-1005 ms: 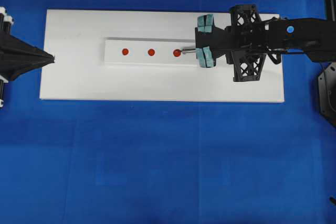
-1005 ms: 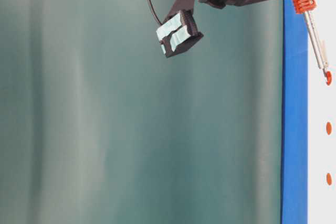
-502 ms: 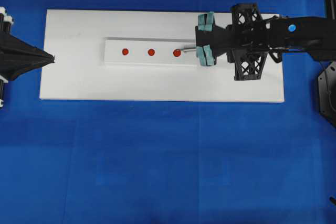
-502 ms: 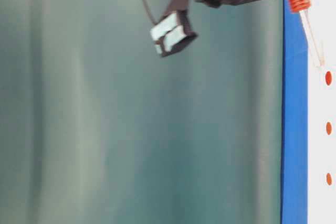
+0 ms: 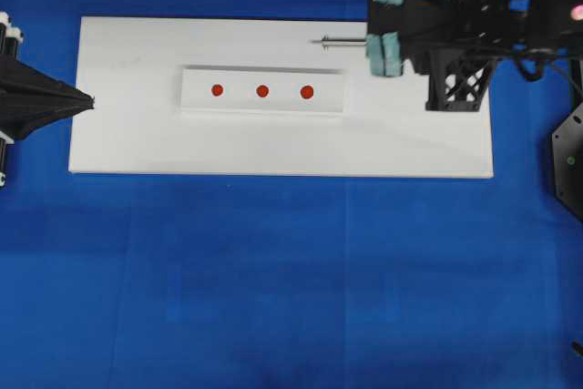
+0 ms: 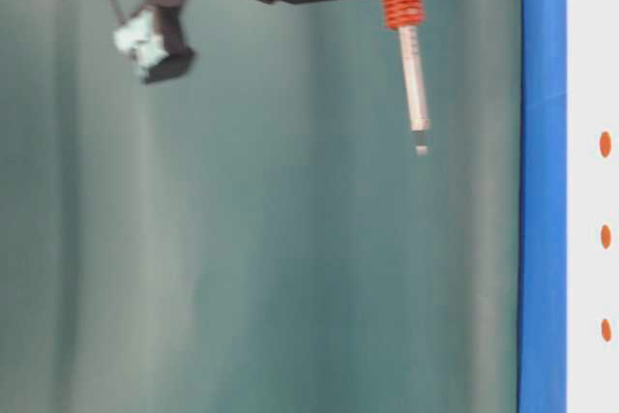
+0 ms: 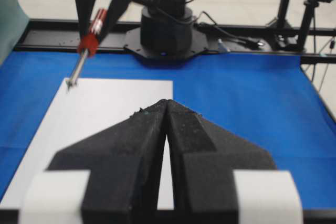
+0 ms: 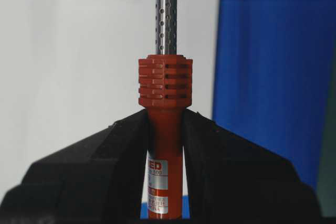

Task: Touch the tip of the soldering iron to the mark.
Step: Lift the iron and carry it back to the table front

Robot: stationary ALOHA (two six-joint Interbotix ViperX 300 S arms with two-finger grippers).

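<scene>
My right gripper point(image 8: 165, 118) is shut on the red-orange handle of the soldering iron point(image 8: 165, 82). In the overhead view this gripper point(image 5: 373, 41) hangs over the board's far right part. The silver shaft point(image 5: 344, 41) points left and the tip point(image 5: 316, 41) lies beyond the white block point(image 5: 262, 107), apart from it. The mark point(image 5: 262, 91) is the right-hand one of three red dots and is uncovered. At table level the iron point(image 6: 403, 5) hangs high, with its tip point(image 6: 422, 149) well away from the mark point(image 6: 605, 236). My left gripper point(image 5: 91, 102) rests shut and empty at the board's left edge.
The block lies on a white board point(image 5: 273, 148) on a blue mat point(image 5: 291, 271). The two other dots point(image 5: 217, 90) point(image 5: 307, 91) lie left of the mark. In the left wrist view the iron point(image 7: 90, 38) hangs over the board's far left corner, in front of the right arm's base point(image 7: 165, 30).
The tip had been at the right-hand end dot. My right gripper has since lifted the iron off it and carried it back toward the board's far right.
</scene>
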